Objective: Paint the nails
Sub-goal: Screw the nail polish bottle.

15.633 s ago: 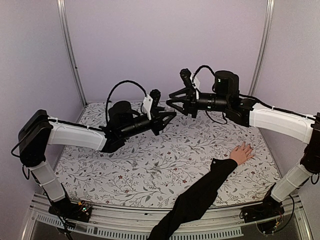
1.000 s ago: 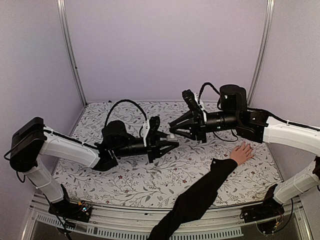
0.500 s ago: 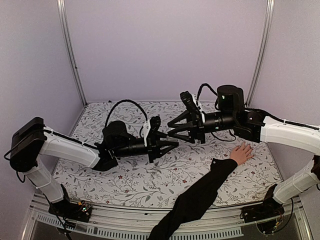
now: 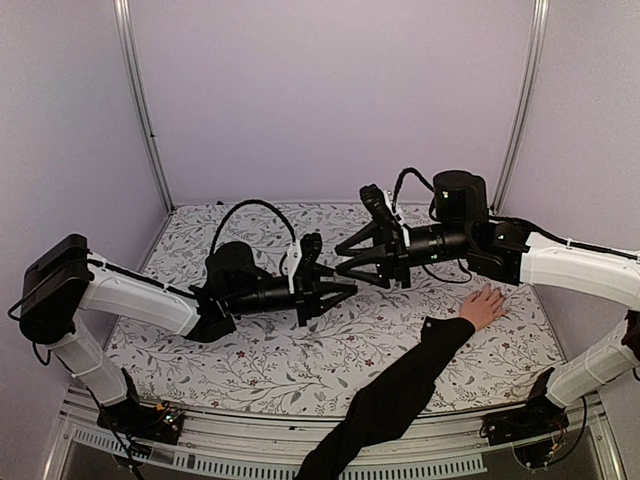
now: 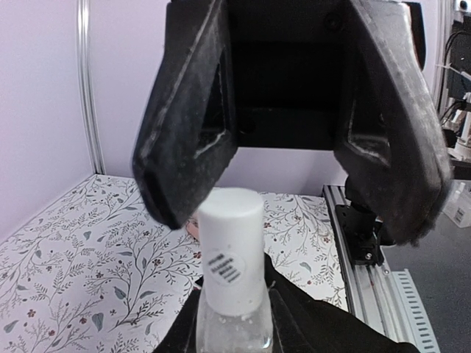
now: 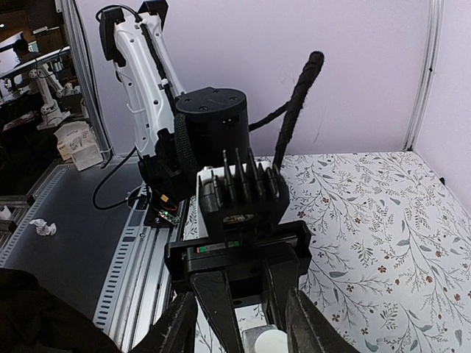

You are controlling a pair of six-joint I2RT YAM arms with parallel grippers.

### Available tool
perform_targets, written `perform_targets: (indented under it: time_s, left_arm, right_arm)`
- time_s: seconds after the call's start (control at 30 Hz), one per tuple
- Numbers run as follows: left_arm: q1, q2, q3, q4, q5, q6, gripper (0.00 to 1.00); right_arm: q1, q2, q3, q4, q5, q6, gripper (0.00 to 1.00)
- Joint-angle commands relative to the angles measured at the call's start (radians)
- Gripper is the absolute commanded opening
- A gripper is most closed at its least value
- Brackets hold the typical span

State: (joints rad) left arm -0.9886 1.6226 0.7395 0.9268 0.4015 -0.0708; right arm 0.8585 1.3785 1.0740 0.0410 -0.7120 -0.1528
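Pinching the small bottle point(image 5: 230, 323) is the left tool point(image 4: 346, 287); right tool point(image 4: 338, 264) stands spread around its white cap point(image 5: 230, 250)

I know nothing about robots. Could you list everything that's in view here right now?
bottle: one, clear with a white cap, held in the air over the table's middle
hand: one, light-skinned, fingers spread, flat on the table's right side
sleeve: one, black, from the near edge to the hand
table: one, white leaf-print cover
left gripper: one, black, shut on the bottle
right gripper: one, black, jaws open either side of the cap
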Motion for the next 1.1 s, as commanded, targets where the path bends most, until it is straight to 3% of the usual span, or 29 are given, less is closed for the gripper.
perform_targets:
  time_s: [0.0,0.7,1.07]
  left_arm:
    - [-0.008,-0.033,0.026,0.074,0.025,0.026,0.00]
    - [-0.006,-0.010,0.036,0.067,0.057,0.019,0.00]
    - [-0.004,-0.008,0.040,0.063,0.063,0.019,0.00]
  right_arm:
    - [-0.020,0.023,0.012,-0.069,0.018,-0.007,0.43]
    - [-0.027,-0.011,0.057,-0.096,-0.078,-0.050,0.40]
    - [-0.027,-0.026,0.057,-0.124,-0.078,-0.071,0.15]
